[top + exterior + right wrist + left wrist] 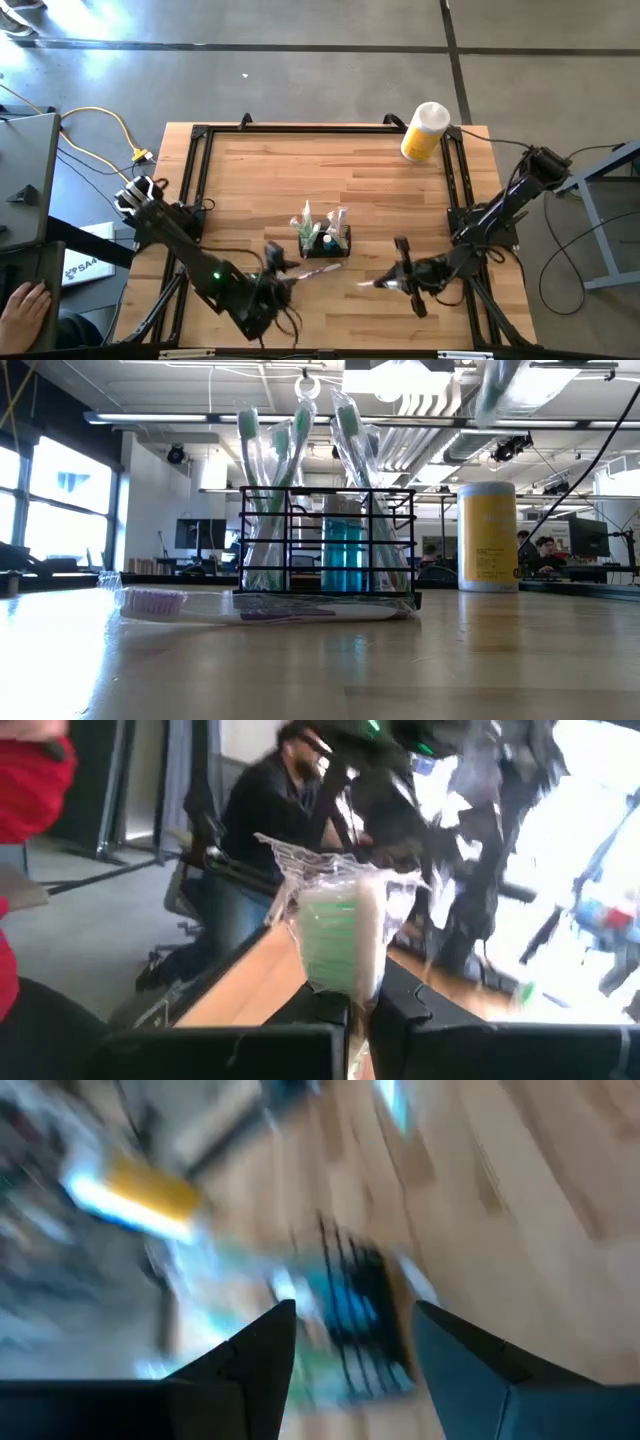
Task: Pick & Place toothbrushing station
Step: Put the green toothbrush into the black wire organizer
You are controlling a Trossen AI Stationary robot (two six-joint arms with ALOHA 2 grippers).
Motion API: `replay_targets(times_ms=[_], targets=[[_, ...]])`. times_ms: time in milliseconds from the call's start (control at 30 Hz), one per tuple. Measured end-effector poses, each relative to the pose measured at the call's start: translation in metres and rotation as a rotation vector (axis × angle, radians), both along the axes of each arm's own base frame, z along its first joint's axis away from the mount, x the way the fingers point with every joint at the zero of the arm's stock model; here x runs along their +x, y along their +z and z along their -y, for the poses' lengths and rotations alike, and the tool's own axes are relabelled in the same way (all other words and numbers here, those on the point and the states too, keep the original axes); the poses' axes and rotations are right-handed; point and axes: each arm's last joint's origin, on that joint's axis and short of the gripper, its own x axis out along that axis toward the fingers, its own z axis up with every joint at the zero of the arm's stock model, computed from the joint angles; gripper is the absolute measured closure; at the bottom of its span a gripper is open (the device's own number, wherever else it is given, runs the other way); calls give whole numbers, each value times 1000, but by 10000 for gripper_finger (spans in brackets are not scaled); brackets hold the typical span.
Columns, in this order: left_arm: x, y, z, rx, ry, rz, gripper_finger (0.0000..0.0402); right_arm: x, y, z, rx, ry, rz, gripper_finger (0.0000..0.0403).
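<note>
**Right fingers clamp a wrapped toothbrush beside the station**

The toothbrushing station [327, 240], a black wire organiser, stands upright near the middle of the wooden surface [380, 180]. Several clear-wrapped toothbrushes [300, 490] and a blue item stand inside it. One more wrapped toothbrush [250, 606] lies flat on the surface, touching the station's front foot in the low view.

The right gripper [385, 283] sits to the station's right and nearer the front edge, its fingers pressed together on a clear-wrapped toothbrush with a green head [340, 935]. The left gripper [285, 275] is just in front of the station on the left side, its fingers [250, 1370] spread apart with nothing between them, the station showing beyond the gap.

A yellow bottle with a white cap [425, 131] stands well behind the station, at the surface's far right corner. A person sits beyond the surface in the right wrist view.
</note>
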Motion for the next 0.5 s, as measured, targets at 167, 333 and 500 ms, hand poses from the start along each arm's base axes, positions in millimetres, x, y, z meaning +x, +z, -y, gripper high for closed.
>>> replay_targets(times_ms=[167,333,500], targets=[[-11,2,-28,-170,151,-115,209,-8,13,-6,-69,-50,137,398],[2,0,-49,-261,120,-265,209,-2,18,2,-110,-119,188,398],[18,-5,-71,-363,59,-397,209,17,10,23,-65,-114,112,398]])
